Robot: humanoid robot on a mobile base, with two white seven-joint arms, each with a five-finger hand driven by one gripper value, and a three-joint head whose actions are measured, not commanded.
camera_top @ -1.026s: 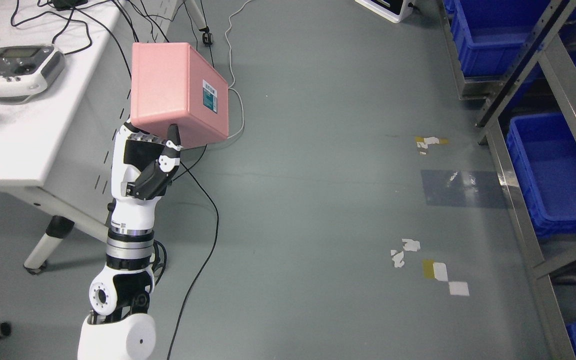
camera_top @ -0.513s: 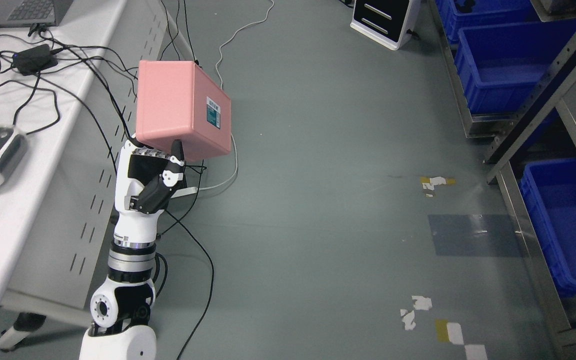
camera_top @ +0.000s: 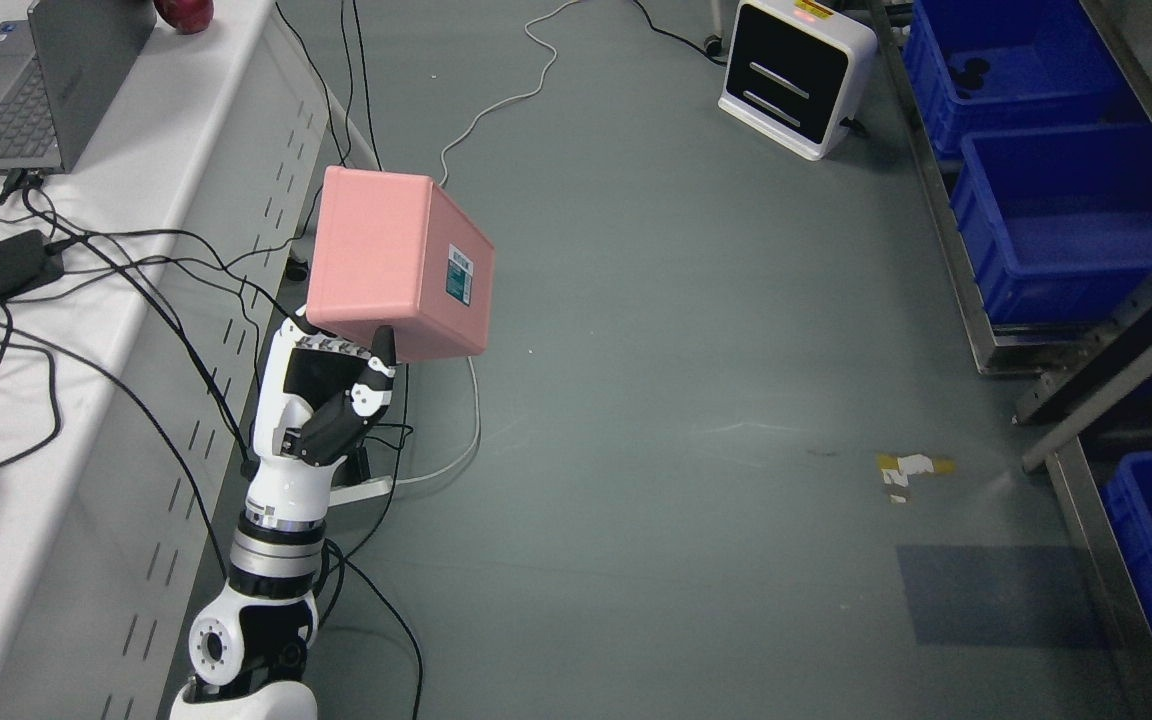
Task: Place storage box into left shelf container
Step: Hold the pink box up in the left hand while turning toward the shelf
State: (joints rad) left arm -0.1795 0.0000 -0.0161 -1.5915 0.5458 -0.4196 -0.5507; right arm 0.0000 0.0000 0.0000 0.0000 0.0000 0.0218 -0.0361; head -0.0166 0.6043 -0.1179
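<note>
A pink storage box point(camera_top: 391, 268) with a small teal label on its right face is held up in the air over the grey floor. My left hand point(camera_top: 336, 385) grips it from below, thumb up against its lower front edge and fingers behind it. The arm rises from the bottom left. Blue shelf containers point(camera_top: 1071, 215) sit in a metal rack point(camera_top: 1116, 330) along the right edge, well away from the box. The right arm does not show.
A white table point(camera_top: 106, 290) with a laptop point(camera_top: 11, 105), a power brick point(camera_top: 1, 265) and black cables runs along the left. A white and black device point(camera_top: 796, 75) stands on the floor at the top. Cables trail on the floor under the box.
The whole view has shifted: the camera has moved forward, so table, floor marks and rack slid down the picture. The box stays in my left hand, now a little further right and lower.
</note>
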